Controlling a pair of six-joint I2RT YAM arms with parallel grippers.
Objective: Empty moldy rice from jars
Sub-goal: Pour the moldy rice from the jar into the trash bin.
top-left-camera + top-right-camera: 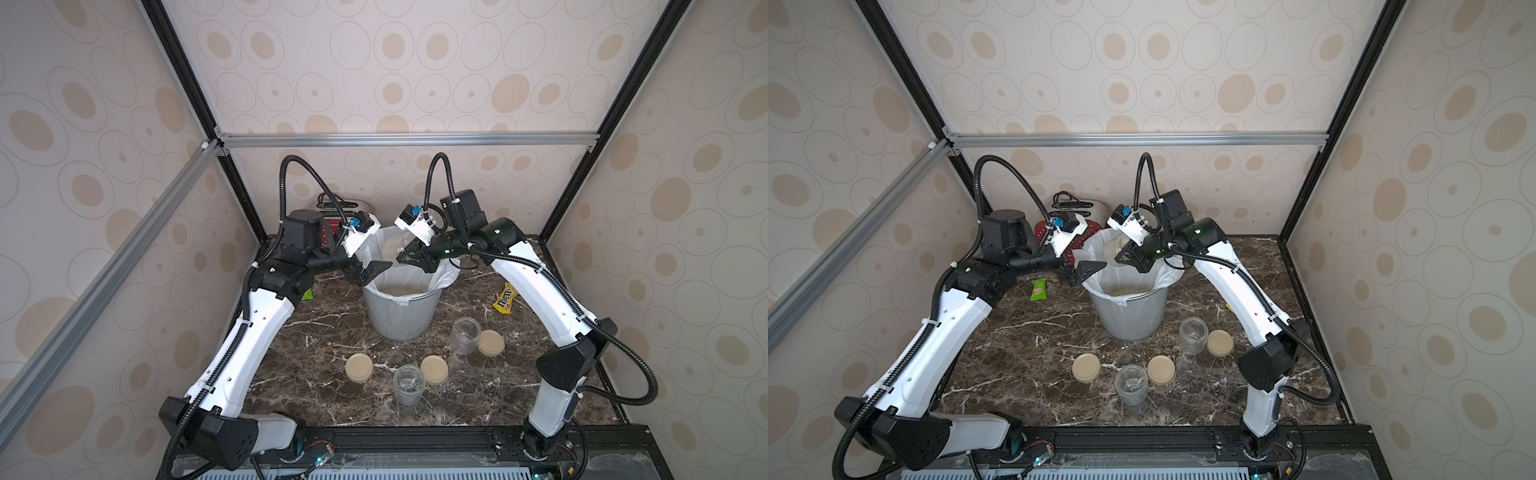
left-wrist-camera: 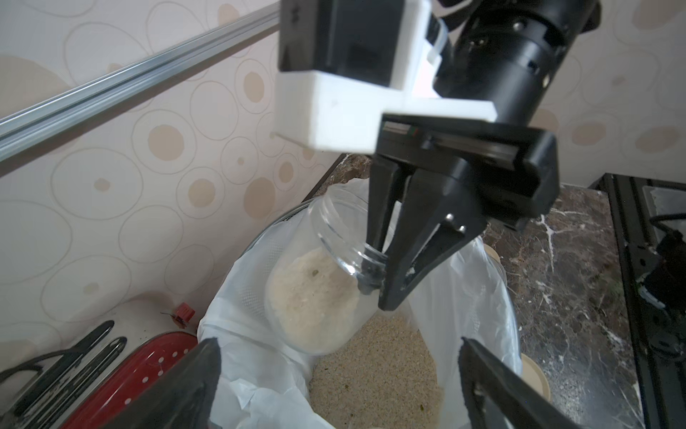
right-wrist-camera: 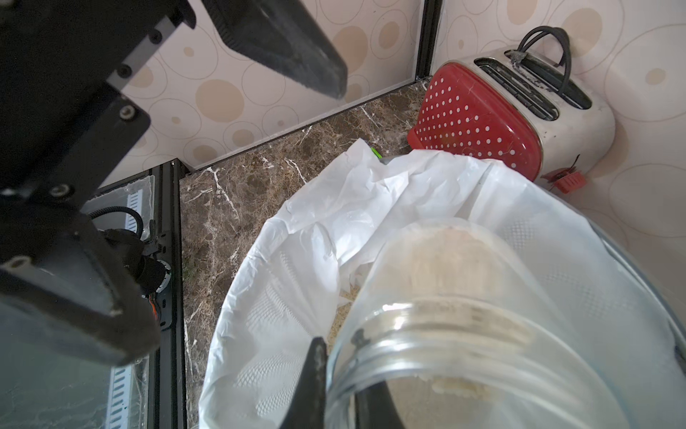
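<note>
- Brown marble table [image 1: 324, 399]; spotted beige walls [image 1: 415, 62].
- Mesh bin [image 1: 399, 320], frame centre, holds rice [image 1: 401, 291].
- Right gripper [image 1: 409, 258] pinches the rim of a tilted jar [image 1: 392, 247] over the bin, rice inside.
- Left gripper [image 1: 376, 270] gapes empty left of the bin.
- Empty jars [image 1: 409, 384], lids [image 1: 359, 368] off, lower centre.

Operator: Clearance above the bin [image 1: 401, 316]?
Unit: Limited. My right gripper [image 1: 406, 257] is clamped on the held jar [image 2: 315, 289], which is tilted over the far half of the opening. My left gripper [image 1: 372, 272], jaws apart, hangs at the rim on my left. Only the near half is open from above.
Operator: Behind the bin?
Unit: Blocked by the toaster [image 3: 519, 111] at the back wall.
Operator: Front tabletop [image 1: 307, 399]?
Unit: The front jar [image 1: 409, 384] stands between the left lid [image 1: 359, 367] and the middle lid [image 1: 434, 369]. The side jar [image 1: 465, 334] has the right lid [image 1: 491, 343] just beside it. Bare surface lies at my front left.
</note>
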